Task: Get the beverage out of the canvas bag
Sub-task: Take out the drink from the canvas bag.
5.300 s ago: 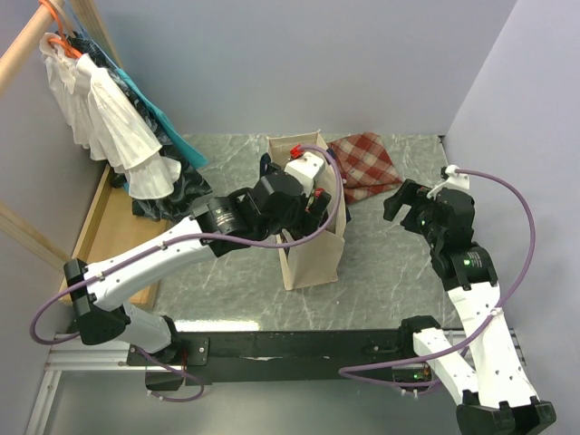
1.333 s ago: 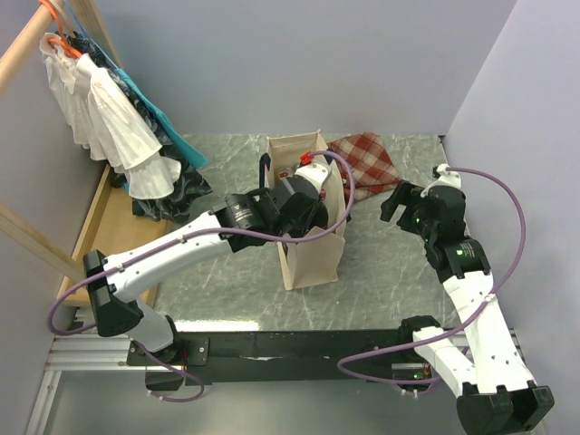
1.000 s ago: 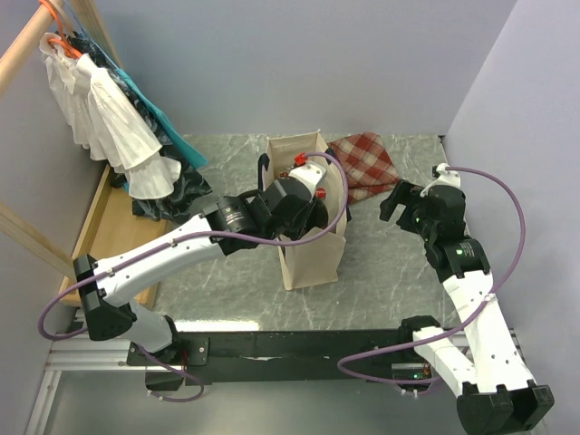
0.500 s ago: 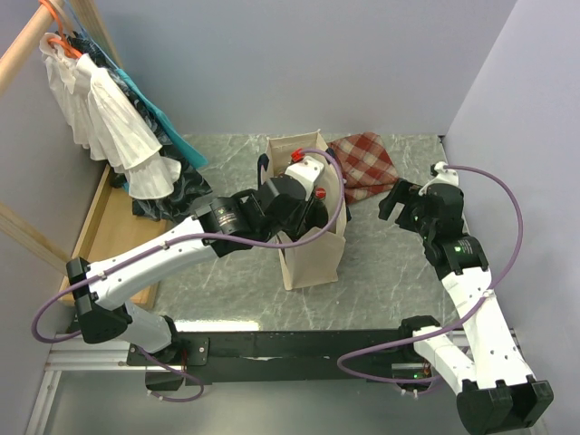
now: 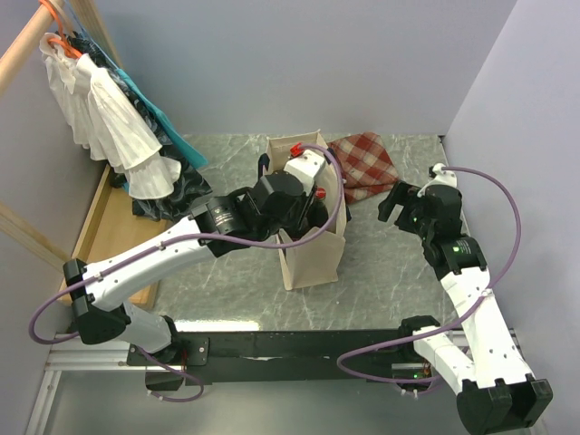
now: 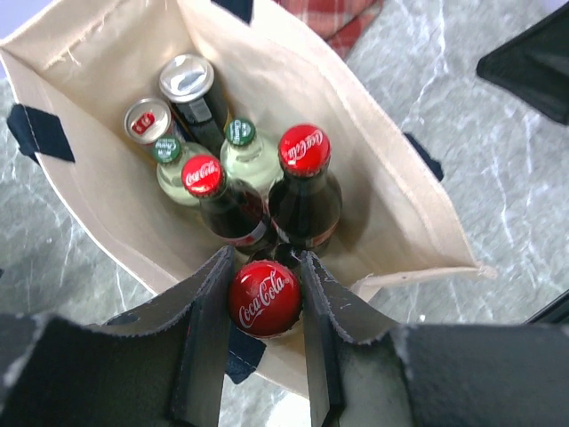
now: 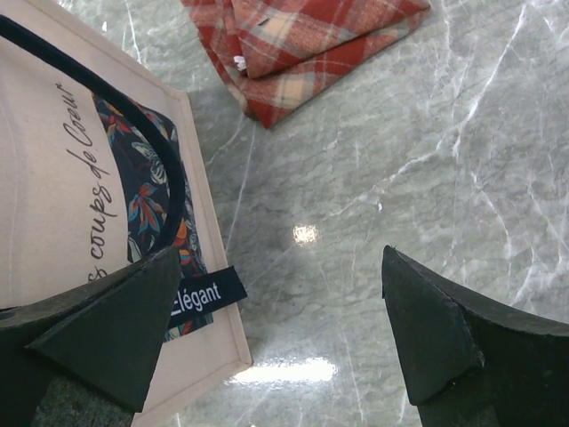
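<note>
The cream canvas bag [image 5: 313, 258] stands open in the middle of the table, its navy handles hanging loose. My left gripper [image 6: 264, 298] hangs over the bag's mouth [image 6: 116, 222], shut on the red cap of a cola bottle [image 6: 264, 298], the beverage; its body below the cap is mostly hidden. Several more bottles and cans stand inside, among them another red-capped cola bottle [image 6: 304, 147] and a silver-topped can [image 6: 186, 76]. My right gripper [image 7: 281, 267] is open and empty, just right of the bag's printed side [image 7: 53, 205], high over the marble.
A folded red checked cloth [image 5: 365, 163] lies behind and to the right of the bag, also visible in the right wrist view [image 7: 302, 44]. Clothes hang from a rail [image 5: 109, 118] at the far left above a wooden tray [image 5: 109, 227].
My left wrist remains over the bag's mouth, still clamped on the bottle cap. The right arm has barely moved.
</note>
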### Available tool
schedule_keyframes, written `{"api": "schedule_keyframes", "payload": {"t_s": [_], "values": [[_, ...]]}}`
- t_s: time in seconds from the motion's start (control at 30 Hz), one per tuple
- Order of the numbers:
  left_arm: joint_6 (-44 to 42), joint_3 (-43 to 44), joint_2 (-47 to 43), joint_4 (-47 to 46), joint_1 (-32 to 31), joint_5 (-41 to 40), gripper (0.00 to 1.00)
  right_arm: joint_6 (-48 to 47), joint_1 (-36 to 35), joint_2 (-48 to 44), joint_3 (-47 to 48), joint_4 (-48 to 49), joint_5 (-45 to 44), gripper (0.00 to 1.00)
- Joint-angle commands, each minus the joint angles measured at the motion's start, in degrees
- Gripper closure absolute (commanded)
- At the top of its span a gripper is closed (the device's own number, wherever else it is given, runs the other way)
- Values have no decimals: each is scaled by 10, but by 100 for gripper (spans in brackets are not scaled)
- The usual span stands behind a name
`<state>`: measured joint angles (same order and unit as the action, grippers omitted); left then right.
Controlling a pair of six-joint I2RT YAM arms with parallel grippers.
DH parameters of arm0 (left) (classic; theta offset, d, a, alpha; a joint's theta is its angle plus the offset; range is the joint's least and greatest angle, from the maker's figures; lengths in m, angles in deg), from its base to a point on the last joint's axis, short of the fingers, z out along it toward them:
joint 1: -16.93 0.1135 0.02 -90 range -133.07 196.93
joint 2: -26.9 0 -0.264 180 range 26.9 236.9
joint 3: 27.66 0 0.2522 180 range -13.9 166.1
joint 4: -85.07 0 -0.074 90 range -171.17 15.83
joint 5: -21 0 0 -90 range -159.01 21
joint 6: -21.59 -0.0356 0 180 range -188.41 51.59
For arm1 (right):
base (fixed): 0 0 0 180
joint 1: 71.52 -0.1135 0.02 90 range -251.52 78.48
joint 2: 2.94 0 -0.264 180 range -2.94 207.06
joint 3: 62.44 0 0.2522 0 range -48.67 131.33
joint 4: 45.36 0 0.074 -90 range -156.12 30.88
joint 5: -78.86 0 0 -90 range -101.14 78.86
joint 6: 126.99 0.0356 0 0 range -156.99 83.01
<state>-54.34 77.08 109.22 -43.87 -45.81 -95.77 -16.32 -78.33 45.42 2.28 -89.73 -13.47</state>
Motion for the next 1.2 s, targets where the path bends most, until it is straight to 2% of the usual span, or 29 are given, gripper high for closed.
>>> {"api": "schedule_keyframes", "payload": {"t_s": [0.0,0.27,0.7,1.17], "values": [[-18,56,-65,-146,-3,-23,99,-7,2,-5,-4,20,0,0],[-38,51,-84,-187,-3,-17,99,-7,2,-7,-8,19,-4,0],[-72,90,-94,-201,-3,-19,99,-2,1,-13,-16,20,-4,0],[-84,178,-81,-174,-4,11,99,-3,1,-13,-20,20,-5,0]]}}
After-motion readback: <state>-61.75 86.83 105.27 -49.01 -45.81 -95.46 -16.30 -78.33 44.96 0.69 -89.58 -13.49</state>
